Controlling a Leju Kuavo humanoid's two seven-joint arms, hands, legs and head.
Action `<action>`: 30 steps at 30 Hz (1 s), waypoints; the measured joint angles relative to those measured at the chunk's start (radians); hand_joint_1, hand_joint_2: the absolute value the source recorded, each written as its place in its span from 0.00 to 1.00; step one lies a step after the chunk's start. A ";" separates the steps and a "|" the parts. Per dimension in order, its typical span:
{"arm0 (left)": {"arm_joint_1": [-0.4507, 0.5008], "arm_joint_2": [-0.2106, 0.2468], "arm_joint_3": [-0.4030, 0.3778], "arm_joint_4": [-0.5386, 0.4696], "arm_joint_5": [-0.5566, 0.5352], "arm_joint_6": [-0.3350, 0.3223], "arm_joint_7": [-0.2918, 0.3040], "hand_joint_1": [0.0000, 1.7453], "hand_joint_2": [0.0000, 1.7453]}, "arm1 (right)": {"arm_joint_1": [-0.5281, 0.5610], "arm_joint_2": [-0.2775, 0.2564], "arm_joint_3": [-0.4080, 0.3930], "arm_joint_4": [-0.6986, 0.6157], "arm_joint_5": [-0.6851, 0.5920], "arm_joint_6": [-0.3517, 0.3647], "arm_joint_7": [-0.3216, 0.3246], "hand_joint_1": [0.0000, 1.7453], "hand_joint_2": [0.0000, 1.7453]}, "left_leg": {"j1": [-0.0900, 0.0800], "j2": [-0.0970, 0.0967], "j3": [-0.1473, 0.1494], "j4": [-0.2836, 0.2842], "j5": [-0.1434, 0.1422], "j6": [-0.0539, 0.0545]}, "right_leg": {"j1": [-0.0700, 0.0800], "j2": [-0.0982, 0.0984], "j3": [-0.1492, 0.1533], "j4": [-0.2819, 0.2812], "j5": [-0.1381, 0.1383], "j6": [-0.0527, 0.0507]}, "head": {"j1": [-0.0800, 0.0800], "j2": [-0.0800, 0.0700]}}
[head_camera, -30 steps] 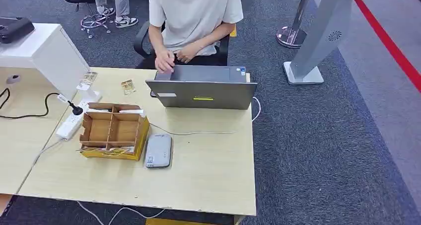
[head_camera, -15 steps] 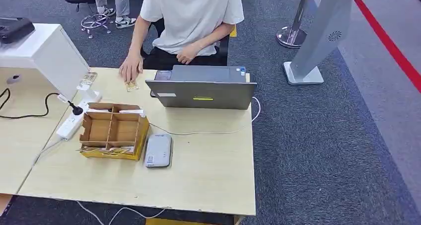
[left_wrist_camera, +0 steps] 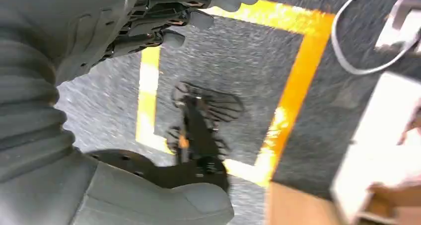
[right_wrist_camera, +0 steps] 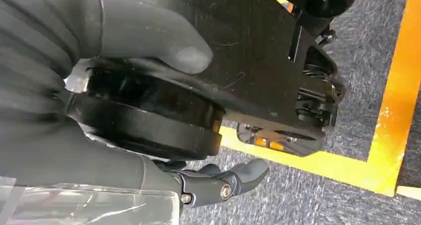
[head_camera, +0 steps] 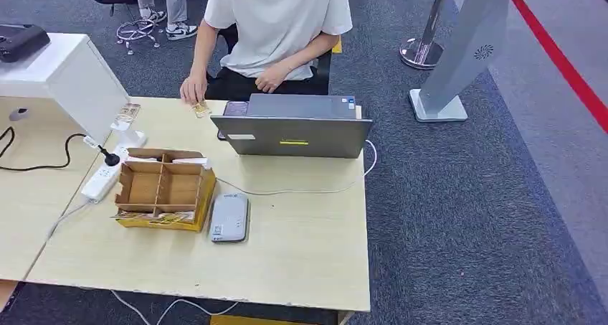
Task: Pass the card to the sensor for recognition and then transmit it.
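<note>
Card [head_camera: 201, 110]: small, yellowish, printed face; near far edge of wooden table [head_camera: 301, 253], just left of open grey laptop [head_camera: 292, 135], pinched at fingertips of seated person's hand [head_camera: 192, 90]; whether lying flat or lifted off the tabletop cannot be told.

Second card [head_camera: 127, 114]: similar pale yellowish print, propped at a tilt near the table's far left corner.

Sensor [head_camera: 229, 217]: flat grey-white reader with rounded corners, small label on near end; lying flat mid-table, just right of yellow cardboard divider box [head_camera: 165, 189].
</note>
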 joint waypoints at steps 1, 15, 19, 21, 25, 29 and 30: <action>-0.005 -0.005 0.019 0.003 0.012 0.005 -0.013 0.00 1.00 | -0.005 0.004 0.022 0.005 -0.013 -0.009 0.002 0.00 1.00 | 0.000 0.000 0.000 0.000 0.000 0.000 | 0.000 0.000 0.000 0.000 0.000 0.000 | 0.000 0.000; -0.046 -0.068 0.278 0.025 0.174 0.037 -0.176 0.00 1.00 | -0.099 0.040 0.326 0.064 -0.156 -0.112 0.030 0.00 1.00 | 0.001 0.000 0.000 0.000 0.000 0.000 | 0.001 0.002 0.000 0.000 0.000 -0.001 | -0.001 0.000; -0.033 -0.101 0.348 -0.033 0.223 0.038 -0.208 0.00 1.00 | -0.126 0.058 0.377 0.071 -0.190 -0.143 0.032 0.00 1.00 | 0.001 0.000 0.001 0.000 0.000 0.000 | 0.001 0.003 0.000 0.000 0.000 -0.001 | -0.001 0.000; -0.025 -0.121 0.384 -0.071 0.249 0.038 -0.222 0.00 1.00 | -0.132 0.060 0.401 0.076 -0.209 -0.155 0.032 0.00 1.00 | 0.002 0.000 0.000 0.000 0.000 0.000 | 0.001 0.003 0.000 0.000 0.000 -0.001 | -0.001 0.000; -0.007 -0.158 0.452 -0.156 0.303 0.039 -0.257 0.00 1.00 | -0.157 0.076 0.457 0.077 -0.244 -0.174 0.029 0.00 1.00 | 0.000 -0.001 0.001 0.000 0.000 0.000 | 0.001 0.000 0.001 0.000 0.000 0.000 | -0.004 0.000; 0.028 -0.184 0.478 -0.256 0.378 0.059 -0.307 0.00 1.00 | -0.165 0.076 0.492 0.077 -0.278 -0.198 0.028 0.00 1.00 | 0.000 -0.002 0.001 0.000 0.000 0.000 | 0.001 -0.001 0.001 0.000 0.000 -0.001 | -0.003 0.000; 0.037 -0.189 0.478 -0.280 0.397 0.069 -0.315 0.00 1.00 | -0.166 0.076 0.498 0.077 -0.284 -0.201 0.028 0.00 1.00 | 0.001 -0.002 0.001 0.000 0.000 0.000 | 0.001 -0.001 0.001 0.000 0.000 -0.001 | -0.003 0.000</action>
